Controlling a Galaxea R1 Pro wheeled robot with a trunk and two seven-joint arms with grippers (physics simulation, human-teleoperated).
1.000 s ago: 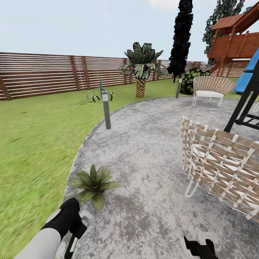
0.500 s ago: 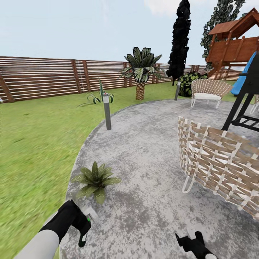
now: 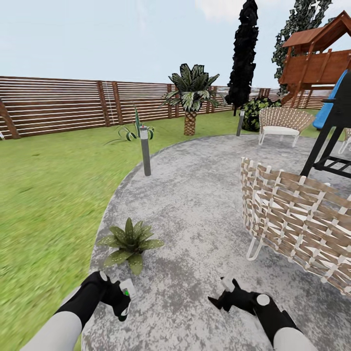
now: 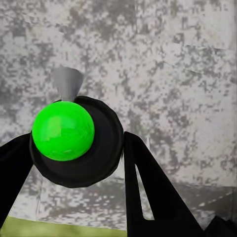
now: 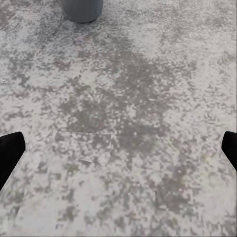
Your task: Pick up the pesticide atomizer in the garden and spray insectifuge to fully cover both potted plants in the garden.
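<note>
A potted plant (image 3: pixel 129 241), a low rosette of olive-green leaves, stands on the grey paving (image 3: pixel 195 204) at its edge with the lawn. Just in front of it, my left gripper (image 3: pixel 118 301) is shut on the pesticide atomizer (image 3: pixel 126 291), whose grey nozzle points away from the lawn. In the left wrist view the atomizer (image 4: pixel 74 138) shows end-on as a dark round body with a bright green cap and a grey nozzle, between my black fingers (image 4: pixel 148 187). My right gripper (image 3: pixel 220 294) hovers open over bare paving; a grey pot (image 5: pixel 81 10) lies beyond its spread gripper (image 5: pixel 121 148).
A woven chair (image 3: pixel 297 229) stands close on the right, with a second one (image 3: pixel 282 124) farther back. A grey lamp post (image 3: pixel 145 151) rises at the paving's edge. Lawn (image 3: pixel 44 195) spreads left toward the slat fence (image 3: pixel 58 105). A palm (image 3: pixel 191 97) and a play tower (image 3: pixel 321 63) stand behind.
My right arm has risen into view, forward and toward the left. The left gripper has lifted the atomizer and brought it closer to the plant. The camera tilted slightly early on.
</note>
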